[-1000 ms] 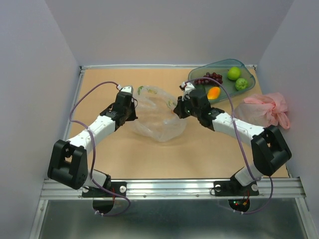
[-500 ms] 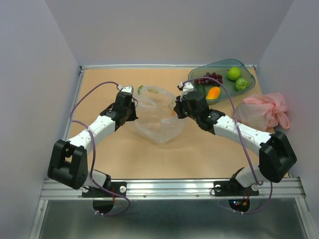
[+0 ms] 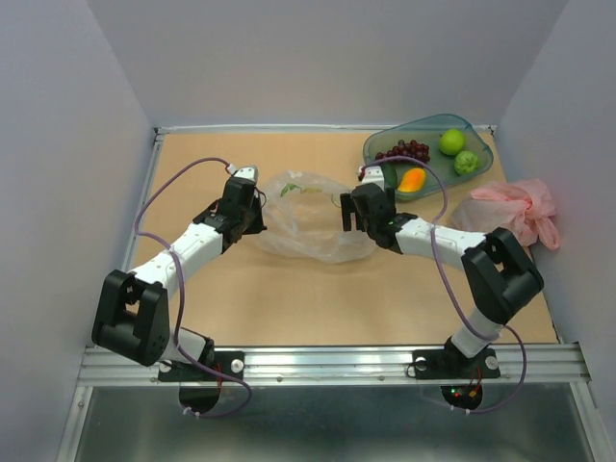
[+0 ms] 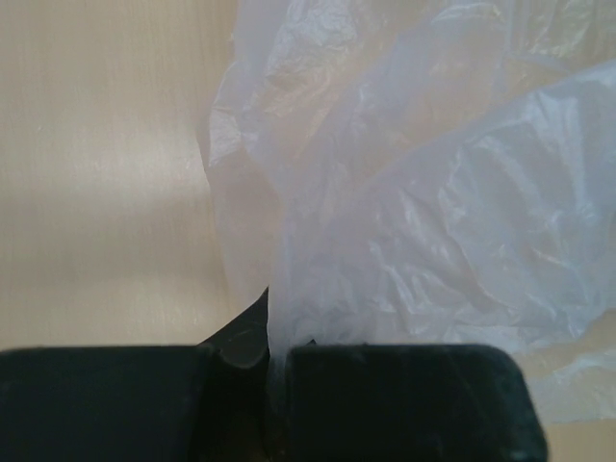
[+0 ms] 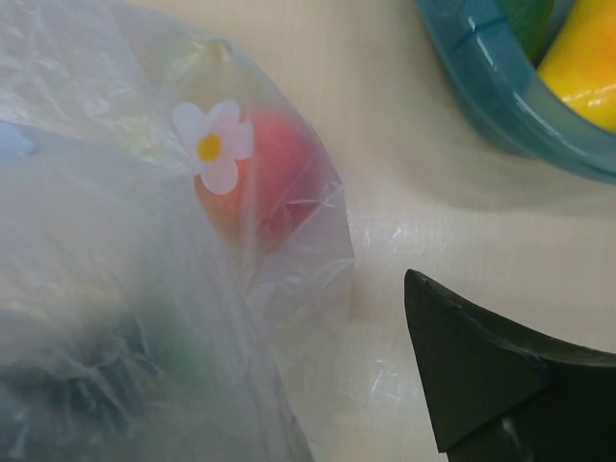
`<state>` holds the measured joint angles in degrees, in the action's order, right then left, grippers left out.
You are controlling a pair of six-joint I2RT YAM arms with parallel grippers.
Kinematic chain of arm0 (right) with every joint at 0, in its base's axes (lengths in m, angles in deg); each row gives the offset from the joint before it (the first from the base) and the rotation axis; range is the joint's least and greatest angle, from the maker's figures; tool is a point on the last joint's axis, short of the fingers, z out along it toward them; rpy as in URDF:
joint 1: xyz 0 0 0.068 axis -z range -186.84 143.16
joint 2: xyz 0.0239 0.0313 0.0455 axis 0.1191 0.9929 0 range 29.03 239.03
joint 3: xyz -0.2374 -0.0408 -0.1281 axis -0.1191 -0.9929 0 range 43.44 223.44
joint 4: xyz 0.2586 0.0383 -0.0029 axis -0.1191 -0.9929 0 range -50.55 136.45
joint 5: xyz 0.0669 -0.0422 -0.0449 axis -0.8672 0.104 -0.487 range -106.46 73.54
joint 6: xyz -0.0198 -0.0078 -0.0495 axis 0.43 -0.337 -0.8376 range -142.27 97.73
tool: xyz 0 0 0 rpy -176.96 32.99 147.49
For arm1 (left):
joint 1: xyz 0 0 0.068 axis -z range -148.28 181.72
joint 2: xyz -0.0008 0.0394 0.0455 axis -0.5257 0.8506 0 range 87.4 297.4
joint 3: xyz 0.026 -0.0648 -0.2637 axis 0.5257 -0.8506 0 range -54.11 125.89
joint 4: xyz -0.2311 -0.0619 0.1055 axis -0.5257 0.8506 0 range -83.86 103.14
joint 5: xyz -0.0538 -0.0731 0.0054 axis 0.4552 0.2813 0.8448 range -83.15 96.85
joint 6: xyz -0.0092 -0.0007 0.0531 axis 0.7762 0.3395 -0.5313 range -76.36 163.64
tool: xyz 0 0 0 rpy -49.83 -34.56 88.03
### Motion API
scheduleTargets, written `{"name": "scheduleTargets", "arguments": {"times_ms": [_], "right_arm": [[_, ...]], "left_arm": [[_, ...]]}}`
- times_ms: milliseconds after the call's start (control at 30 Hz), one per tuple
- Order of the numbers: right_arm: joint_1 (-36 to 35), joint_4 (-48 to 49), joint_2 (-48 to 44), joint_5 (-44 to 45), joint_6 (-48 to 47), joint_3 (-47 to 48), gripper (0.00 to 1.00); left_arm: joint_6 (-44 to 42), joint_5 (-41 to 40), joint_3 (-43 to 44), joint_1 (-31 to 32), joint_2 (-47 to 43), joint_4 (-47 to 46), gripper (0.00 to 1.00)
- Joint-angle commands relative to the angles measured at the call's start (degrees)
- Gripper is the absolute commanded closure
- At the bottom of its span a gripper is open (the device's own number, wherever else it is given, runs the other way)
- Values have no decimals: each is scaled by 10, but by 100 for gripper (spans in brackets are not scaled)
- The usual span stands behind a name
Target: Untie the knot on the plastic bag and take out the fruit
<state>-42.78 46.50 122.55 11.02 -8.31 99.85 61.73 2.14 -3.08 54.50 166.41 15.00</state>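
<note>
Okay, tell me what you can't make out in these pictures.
Fruit inside the plastic bag: right wrist view, reddish-orange blob blurred by film; kind unclear.
Knot: top view, too small among crumples.
Right claw: right wrist view, second finger hidden by bag or frame.

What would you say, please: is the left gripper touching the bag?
Touching. The left wrist view shows a fold of the bag running down between the shut jaws of the left gripper, pinched there.

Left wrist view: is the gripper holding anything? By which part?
Yes. The left gripper is shut on the plastic bag, pinching a thin gathered fold of film at the bag's edge.
</note>
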Motion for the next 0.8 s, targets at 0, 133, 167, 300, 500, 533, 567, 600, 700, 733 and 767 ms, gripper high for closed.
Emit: {"name": "scheduleTargets", "arguments": {"times_ms": [0,133,167,300,500,533,567,600,700,733,767], "right_arm": [[10,36,20,27,32,-9,4],[14,44,26,14,18,-3,20],[15,44,13,-15,3,-1,33],[10,43,-50,-124,-51,3,86],[-12,10,-134,-318,-56,35,100],[-13,9,-139,-348,-53,37,100],[-14,8,-142,-404,-49,39,100],[-16,8,-145,-422,-46,39,100],[-15,6,-139,-386,-39,28,99],[-15,3,-129,-338,-39,22,100],[-15,2,-124,-316,-39,18,100]], "left_arm": [[-3,-1,2,3,-10,-5,100],[-4,0,3,4,-12,-5,100],[-5,0,3,4,-12,-4,100],[-5,1,6,4,-13,-5,100],[-4,1,5,4,-10,-4,100],[-5,1,5,4,-10,-4,100],[-5,1,5,4,-9,-4,100],[-4,2,6,4,-7,-4,100],[-4,3,6,5,-5,-4,100],[-4,3,5,5,-6,-4,100],[-4,2,5,5,-6,-4,100]]}}
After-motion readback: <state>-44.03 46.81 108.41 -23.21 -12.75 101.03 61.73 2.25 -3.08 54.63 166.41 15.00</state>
